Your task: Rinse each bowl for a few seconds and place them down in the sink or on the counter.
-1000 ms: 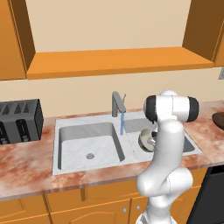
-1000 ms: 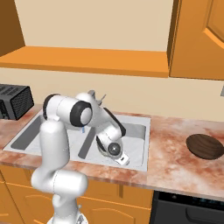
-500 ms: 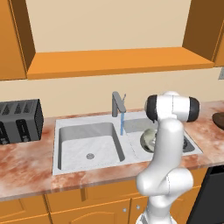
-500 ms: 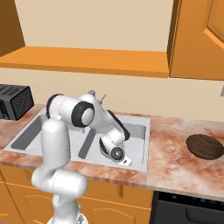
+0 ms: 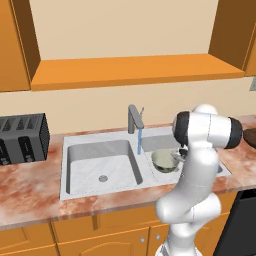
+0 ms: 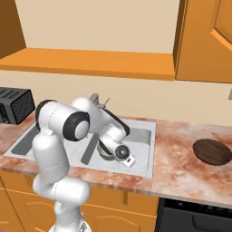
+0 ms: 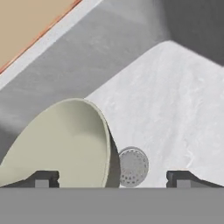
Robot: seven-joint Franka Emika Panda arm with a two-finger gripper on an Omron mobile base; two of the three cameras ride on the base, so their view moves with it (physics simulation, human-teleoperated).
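The cream-green bowl (image 7: 61,144) looks smooth and matt, like glazed ceramic. The sink (image 5: 100,165) is a pale, faintly mottled matt grey, its drain strainer (image 7: 133,166) perforated metal. The worktop (image 6: 181,158) is glossy reddish marbled stone; the cabinets (image 5: 100,227) are orange wood.

Cream-green bowl (image 7: 61,144) between spread end effector (image 7: 113,178) tips — drain (image 7: 133,166) beside.

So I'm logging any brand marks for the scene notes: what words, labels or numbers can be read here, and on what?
None: no readable text in any view. The toaster, faucet, sink, both bowls and the counter carry no lettering, labels or numbers.
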